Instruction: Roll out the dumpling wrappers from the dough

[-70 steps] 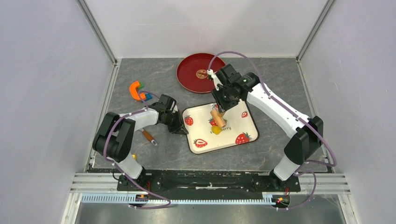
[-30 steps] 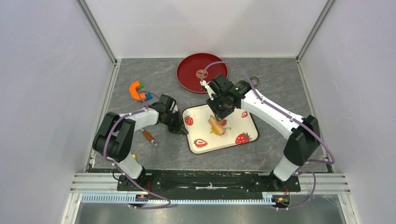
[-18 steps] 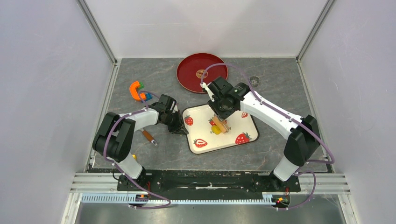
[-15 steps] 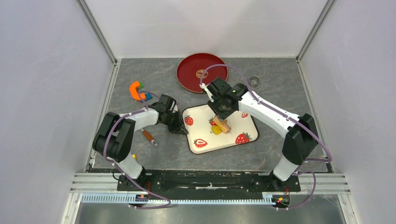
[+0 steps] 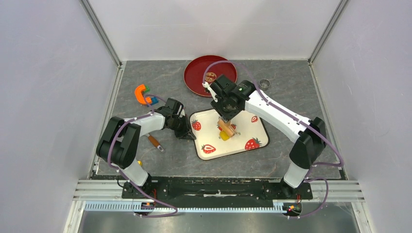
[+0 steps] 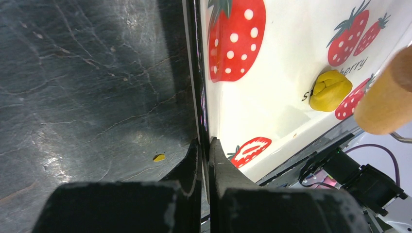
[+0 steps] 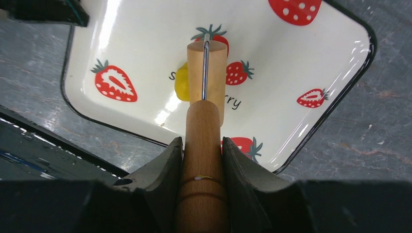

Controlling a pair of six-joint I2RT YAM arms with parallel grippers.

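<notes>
Hiding dough partly, roller, left hand pinching plate

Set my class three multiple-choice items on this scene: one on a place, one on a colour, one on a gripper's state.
1. Where does the yellow dough lie?
A in a bowl
B on the strawberry tray
C on a cutting board

2. What colour is the round plate at the far side?
A red
B blue
C white

3. What are the jaws of the left gripper doing?
A standing wide open
B shut on the tray's rim
C shut on a spoon

Answers:
1 B: it sits on the tray's white surface, next to the wooden roller.
2 A: the top view shows it dark red.
3 B: the left wrist view shows the jaws pinching the tray's black edge.
</notes>
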